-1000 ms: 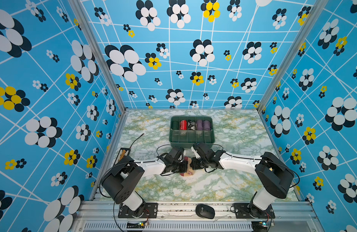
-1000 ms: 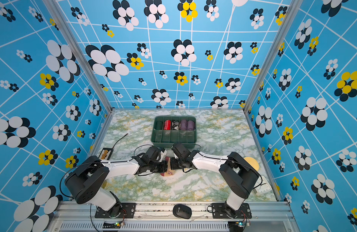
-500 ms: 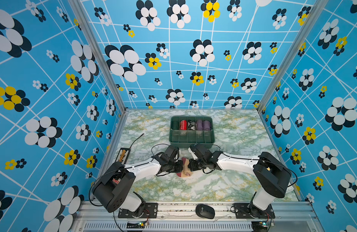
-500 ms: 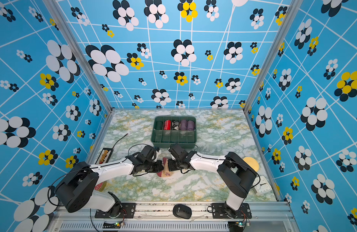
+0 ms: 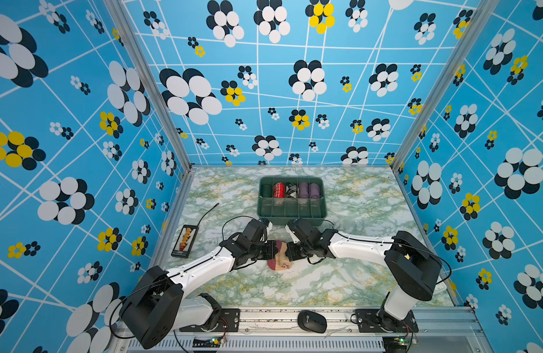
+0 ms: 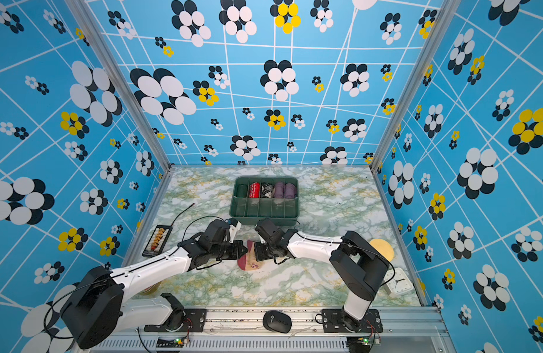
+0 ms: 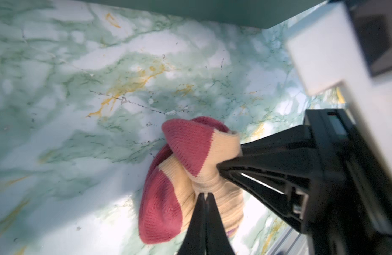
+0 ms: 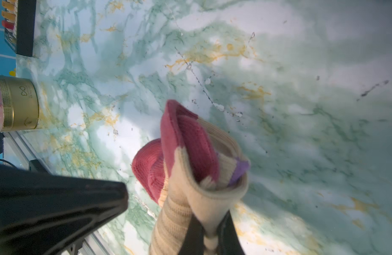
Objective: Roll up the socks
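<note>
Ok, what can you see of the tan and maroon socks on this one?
The socks are a ribbed tan knit with maroon toe and heel patches and a purple stripe, bunched into a loose, partly rolled bundle. They rest on the marble table in front of the green tray, between both arms. The right hand is shut on a tan fold. The left hand is shut beside them, contact unclear.

Finding: a robotics test cell of the laboratory kind. A marble-patterned tabletop [image 5: 355, 198] is enclosed on three sides by printed blue flower panels [image 5: 294, 76] held in aluminium profile posts [image 5: 150, 85]. A left arm [image 5: 200, 269] and a right arm [image 5: 358, 247] are bolted to a metal rail [image 5: 294, 313] along the lower edge of both top views. A computer mouse [image 5: 312, 321] is noted on that rail.
</note>
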Motion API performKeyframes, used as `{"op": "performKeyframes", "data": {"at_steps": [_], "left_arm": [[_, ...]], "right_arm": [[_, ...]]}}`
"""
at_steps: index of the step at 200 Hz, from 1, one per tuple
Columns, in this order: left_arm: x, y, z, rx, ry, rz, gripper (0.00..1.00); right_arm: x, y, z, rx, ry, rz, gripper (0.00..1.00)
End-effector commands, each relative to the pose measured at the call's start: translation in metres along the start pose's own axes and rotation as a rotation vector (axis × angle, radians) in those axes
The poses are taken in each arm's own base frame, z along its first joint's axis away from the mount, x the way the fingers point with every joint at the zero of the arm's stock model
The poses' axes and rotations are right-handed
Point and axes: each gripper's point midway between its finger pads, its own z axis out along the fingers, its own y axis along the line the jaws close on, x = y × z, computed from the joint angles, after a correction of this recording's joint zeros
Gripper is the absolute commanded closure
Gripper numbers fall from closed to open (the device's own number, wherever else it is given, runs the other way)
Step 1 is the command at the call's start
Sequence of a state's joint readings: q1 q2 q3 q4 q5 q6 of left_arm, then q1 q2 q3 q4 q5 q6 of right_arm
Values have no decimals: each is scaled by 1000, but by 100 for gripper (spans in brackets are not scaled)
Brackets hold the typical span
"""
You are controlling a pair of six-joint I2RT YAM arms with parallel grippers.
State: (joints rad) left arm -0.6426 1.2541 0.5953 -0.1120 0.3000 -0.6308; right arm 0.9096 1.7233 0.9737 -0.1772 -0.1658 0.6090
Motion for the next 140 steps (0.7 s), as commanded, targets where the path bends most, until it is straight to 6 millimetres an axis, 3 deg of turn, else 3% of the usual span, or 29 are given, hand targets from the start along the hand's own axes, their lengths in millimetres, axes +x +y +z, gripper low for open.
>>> {"op": "performKeyframes", "data": {"at_steps": [1, 78, 140], "left_arm": [[5, -9, 3, 34, 13, -7, 97], [21, -22, 24, 54, 66, 9, 99], [38, -4, 34, -5, 130, 2, 100]], "right_arm": [[24, -16, 10, 78, 94, -9, 100], [24, -16, 10, 83, 93, -10, 100], [23, -15, 9, 84, 88, -10, 100]]}}
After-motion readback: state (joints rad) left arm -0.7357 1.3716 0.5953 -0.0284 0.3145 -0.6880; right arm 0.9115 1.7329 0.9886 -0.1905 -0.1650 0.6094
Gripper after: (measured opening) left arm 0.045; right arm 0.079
